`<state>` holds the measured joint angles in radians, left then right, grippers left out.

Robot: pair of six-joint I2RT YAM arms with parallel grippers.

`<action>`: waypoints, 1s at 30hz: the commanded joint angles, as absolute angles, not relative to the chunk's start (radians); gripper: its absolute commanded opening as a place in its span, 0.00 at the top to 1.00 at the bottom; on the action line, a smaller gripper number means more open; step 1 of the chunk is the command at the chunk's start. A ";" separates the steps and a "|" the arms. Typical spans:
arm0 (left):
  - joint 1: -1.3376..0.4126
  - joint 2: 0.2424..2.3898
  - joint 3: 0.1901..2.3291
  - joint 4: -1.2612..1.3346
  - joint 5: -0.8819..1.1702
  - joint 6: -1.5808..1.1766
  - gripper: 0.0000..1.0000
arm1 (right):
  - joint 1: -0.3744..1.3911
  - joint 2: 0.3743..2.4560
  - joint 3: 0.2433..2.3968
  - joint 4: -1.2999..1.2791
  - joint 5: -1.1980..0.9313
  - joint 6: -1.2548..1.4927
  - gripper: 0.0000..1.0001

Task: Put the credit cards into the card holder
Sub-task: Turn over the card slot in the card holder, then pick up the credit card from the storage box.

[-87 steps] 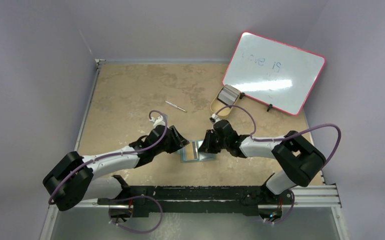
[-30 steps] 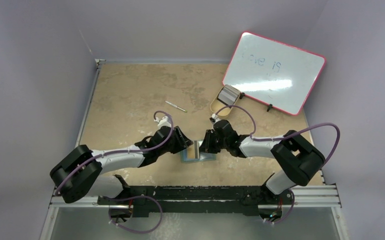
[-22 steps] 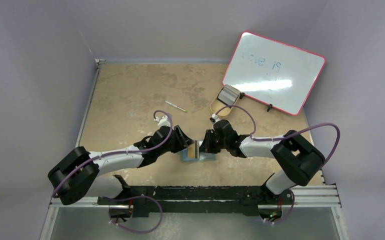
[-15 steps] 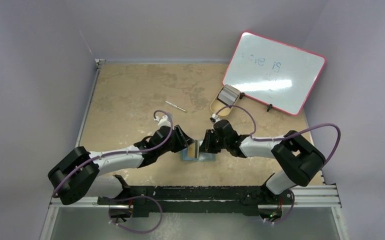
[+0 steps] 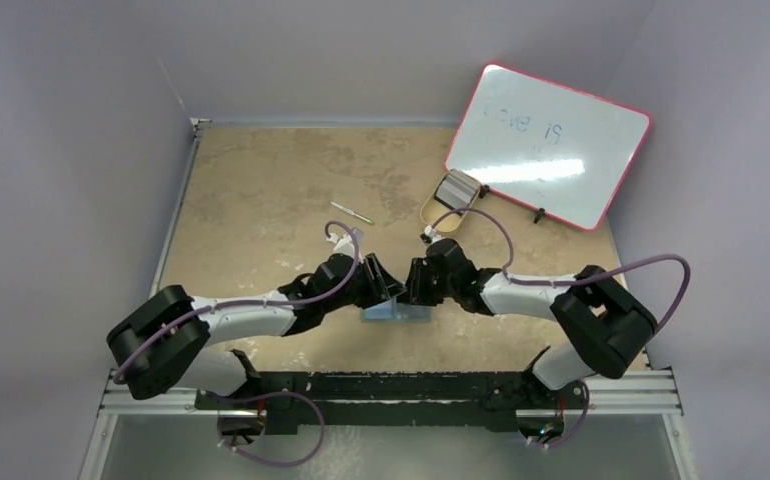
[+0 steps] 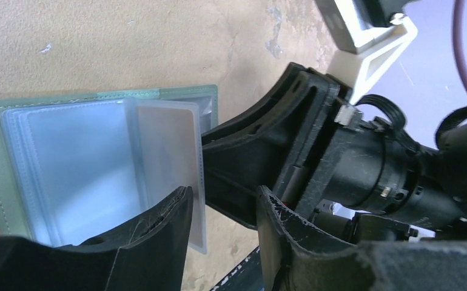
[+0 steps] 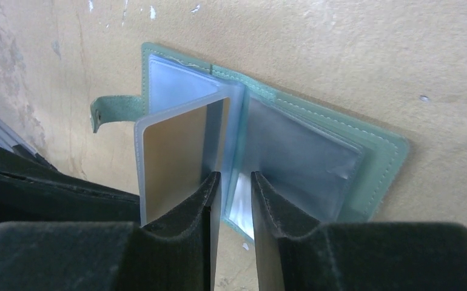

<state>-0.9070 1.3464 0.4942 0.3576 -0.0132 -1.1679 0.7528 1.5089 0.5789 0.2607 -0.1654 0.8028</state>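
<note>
Left end effector (image 6: 222,200) and right end effector (image 7: 236,179), open, flank card holder (image 7: 316,151); tray (image 5: 427,212) beyond.

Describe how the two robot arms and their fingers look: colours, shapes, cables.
The left arm and right arm have white tubular links between bulky black joints. A purple cable loops loosely along each. The left fingers and right fingers are matte black, thick and gently curved.
</note>
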 commanded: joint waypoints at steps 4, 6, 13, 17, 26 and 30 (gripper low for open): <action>-0.914 1.386 0.554 0.409 -0.004 -1.151 0.58 | 0.756 1.386 0.567 0.154 -0.088 0.790 0.72; -0.915 1.400 0.563 0.404 -0.006 -1.143 0.58 | 0.756 1.357 0.562 0.139 -0.072 0.808 0.72; -0.916 1.456 0.593 0.402 0.000 -1.119 0.58 | 0.740 1.246 0.567 0.054 0.008 0.772 0.71; -0.915 1.463 0.593 0.395 -0.006 -1.113 0.58 | 0.662 1.186 0.596 -0.019 0.039 0.686 0.69; -0.914 1.379 0.599 0.229 -0.109 -1.071 0.58 | 0.501 1.248 0.823 -0.101 0.146 0.331 0.55; -0.912 1.297 0.612 0.089 -0.207 -1.027 0.55 | 0.486 1.377 0.978 -0.115 0.221 0.151 0.49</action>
<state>-0.9112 1.3899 0.5598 0.2043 -0.0906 -1.0882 0.4969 1.2865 0.8345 -0.1001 0.1116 0.3943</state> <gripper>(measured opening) 0.444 0.489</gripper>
